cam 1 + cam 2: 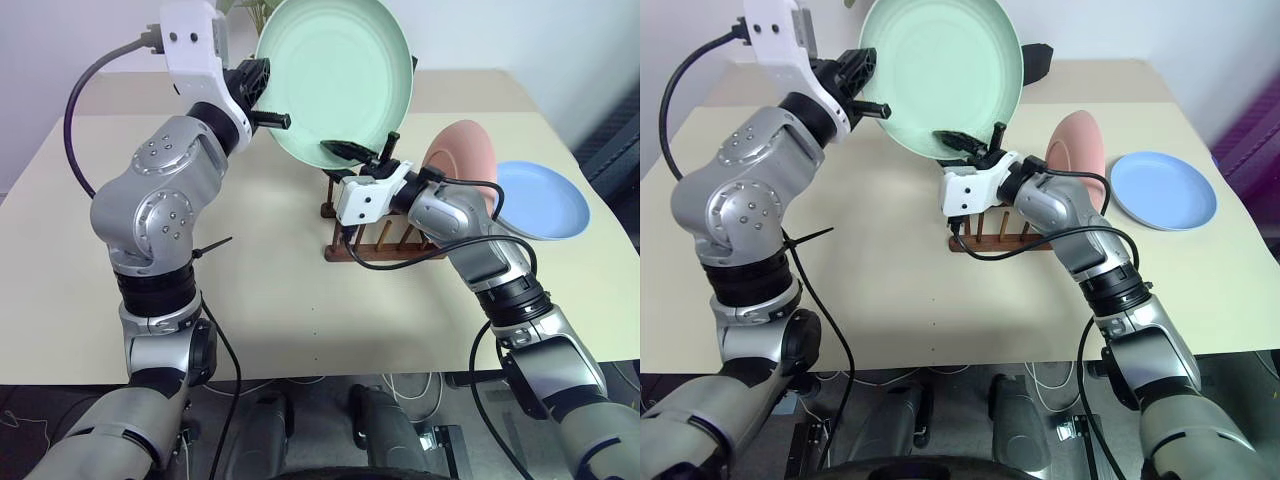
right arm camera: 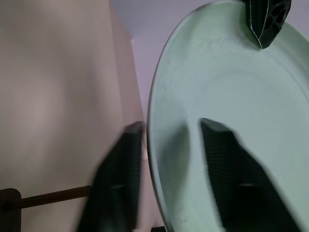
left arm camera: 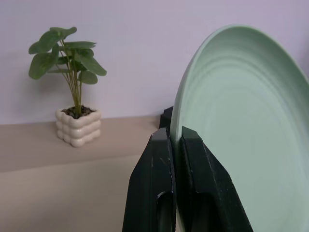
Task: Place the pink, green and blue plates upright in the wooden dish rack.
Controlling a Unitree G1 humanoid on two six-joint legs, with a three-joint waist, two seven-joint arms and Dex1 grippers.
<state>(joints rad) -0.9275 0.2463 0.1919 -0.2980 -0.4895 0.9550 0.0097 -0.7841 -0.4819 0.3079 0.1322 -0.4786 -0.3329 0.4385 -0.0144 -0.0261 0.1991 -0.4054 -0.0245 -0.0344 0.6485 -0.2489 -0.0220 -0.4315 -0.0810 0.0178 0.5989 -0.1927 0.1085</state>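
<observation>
The green plate [image 1: 335, 80] hangs raised and on edge over the table, above the wooden dish rack [image 1: 338, 254]. My left gripper [image 1: 268, 95] is shut on its left rim, as the left wrist view shows with the fingers [image 3: 152, 183] pressed on the rim. My right gripper [image 1: 368, 150] reaches the plate's lower edge, and its jaws stand apart, one finger [image 2: 120, 179] behind the rim and one on the face. The pink plate [image 1: 462, 160] stands upright in the rack's right end. The blue plate [image 1: 540, 200] lies flat on the table to the right.
A small potted plant [image 3: 72, 72] in a white pot and a black block [image 1: 1037, 62] stand at the table's [image 1: 270, 300] far edge behind the green plate. A black cable [image 1: 400, 262] from my right wrist loops in front of the rack.
</observation>
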